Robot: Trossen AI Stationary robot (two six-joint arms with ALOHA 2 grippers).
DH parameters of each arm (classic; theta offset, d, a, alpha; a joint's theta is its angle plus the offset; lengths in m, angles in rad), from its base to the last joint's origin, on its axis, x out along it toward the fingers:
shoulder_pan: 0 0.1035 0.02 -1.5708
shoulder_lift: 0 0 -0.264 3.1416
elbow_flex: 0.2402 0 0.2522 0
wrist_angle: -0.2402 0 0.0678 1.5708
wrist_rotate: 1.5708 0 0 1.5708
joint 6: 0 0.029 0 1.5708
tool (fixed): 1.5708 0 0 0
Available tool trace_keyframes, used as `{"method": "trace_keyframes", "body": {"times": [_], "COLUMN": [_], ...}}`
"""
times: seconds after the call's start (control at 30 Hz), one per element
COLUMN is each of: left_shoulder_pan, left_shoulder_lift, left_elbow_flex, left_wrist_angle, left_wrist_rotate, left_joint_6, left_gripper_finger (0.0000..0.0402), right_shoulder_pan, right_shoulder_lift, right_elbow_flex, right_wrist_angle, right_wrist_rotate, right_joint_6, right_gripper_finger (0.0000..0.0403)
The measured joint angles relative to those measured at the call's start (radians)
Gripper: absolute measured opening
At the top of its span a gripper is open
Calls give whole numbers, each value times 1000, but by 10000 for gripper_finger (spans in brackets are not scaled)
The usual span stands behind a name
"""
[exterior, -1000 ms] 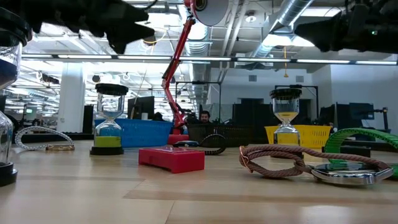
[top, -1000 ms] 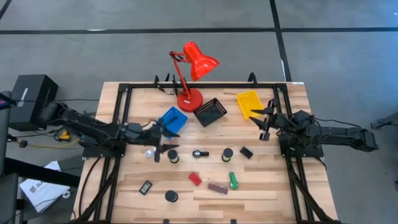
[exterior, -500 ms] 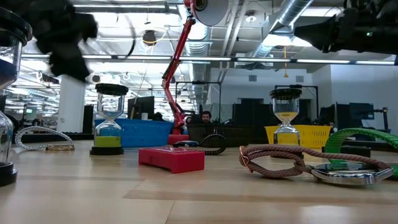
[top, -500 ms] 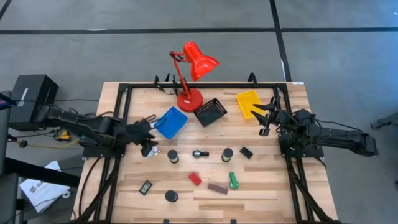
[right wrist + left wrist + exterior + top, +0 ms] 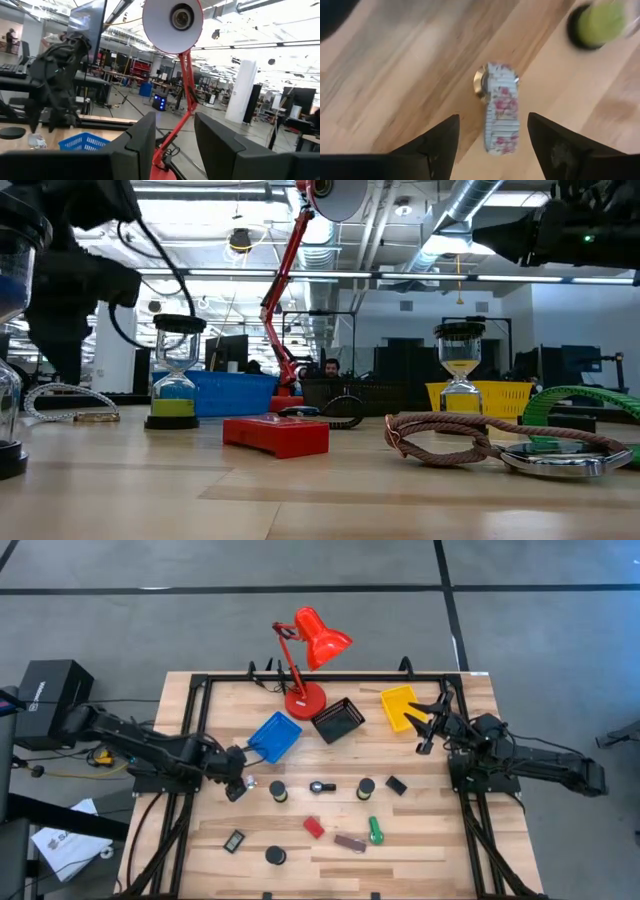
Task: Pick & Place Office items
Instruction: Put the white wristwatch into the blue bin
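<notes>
A small watch with a floral band point(image 5: 499, 115) lies flat on the wooden table at its left point(image 5: 249, 785). My left gripper point(image 5: 492, 122) is open, points down and hovers over the watch, one finger on either side and clear of it; it also shows in the high view point(image 5: 236, 787). A green-sand hourglass point(image 5: 278, 791) stands just to the right. My right gripper point(image 5: 426, 730) is open and empty in the air beside the yellow tray point(image 5: 400, 706). A red block point(image 5: 314, 827), a green piece point(image 5: 375, 830), a brown bar point(image 5: 350, 842) and small black pieces lie toward the near edge.
A blue tray point(image 5: 275, 736), a black tray point(image 5: 338, 720) and a red desk lamp point(image 5: 305, 698) stand along the far side. A second hourglass point(image 5: 366, 787), a black wristwatch and black rectangles point(image 5: 396, 784) point(image 5: 234, 840) lie mid-table. A person sits in the room beyond point(image 5: 328, 367).
My left gripper has drawn back from beside the blue tray toward the table's left edge and has tipped down over the floral watch. The watch and the other items have stayed where they were.
</notes>
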Motion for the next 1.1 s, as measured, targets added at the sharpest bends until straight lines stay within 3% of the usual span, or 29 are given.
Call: {"method": "trace_keyframes", "body": {"times": [0.4, 0.67, 0.83, 0.97, 1.1], "left_shoulder_pan": [-24, -23, -23, -23, -23], "left_shoulder_lift": [142, 165, 165, 165, 165], "left_elbow_flex": [0, 0, 0, 0, 0], "left_wrist_angle": [68, 68, 70, 75, 76], "left_wrist_rotate": [2, -1, -1, -1, 0], "left_joint_6": [57, 60, 60, 60, 107], "left_gripper_finger": [246, 170, 120, 83, 73], "right_shoulder_pan": [-83, -122, -126, -125, -126], "right_shoulder_lift": [0, 0, 0, 1, 1], "right_elbow_flex": [0, 0, 0, 0, 0], "right_wrist_angle": [-1, -2, -2, -33, -32], "right_wrist_rotate": [0, 5, 84, 79, 80], "right_joint_6": [195, 215, 272, 267, 267], "right_gripper_finger": [127, 127, 127, 127, 127]}}
